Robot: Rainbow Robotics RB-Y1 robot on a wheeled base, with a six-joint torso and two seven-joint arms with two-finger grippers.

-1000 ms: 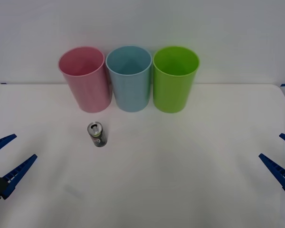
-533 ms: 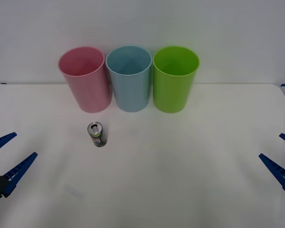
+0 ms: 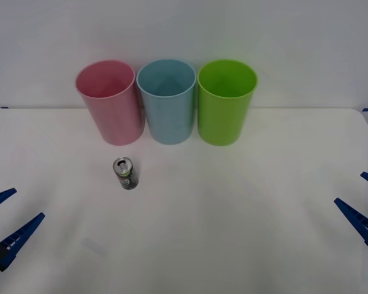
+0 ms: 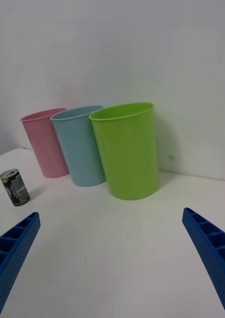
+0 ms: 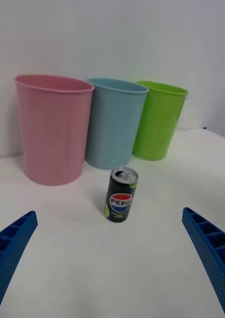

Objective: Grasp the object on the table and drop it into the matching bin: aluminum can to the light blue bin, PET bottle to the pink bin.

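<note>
Each claw [image 3: 1, 228] has two blue, ribbed, tapering fingers [image 5: 211, 248].

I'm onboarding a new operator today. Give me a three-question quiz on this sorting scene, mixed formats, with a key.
1. True or false: the aluminum can stands upright on the table.
2. Which bin stands in the middle of the row? A) pink bin B) light blue bin C) lime green bin
3. Fill in: the can stands nearer the ___ gripper.

Key: 1 true; 2 B; 3 left. The left gripper and right gripper both have fingers open.
</note>
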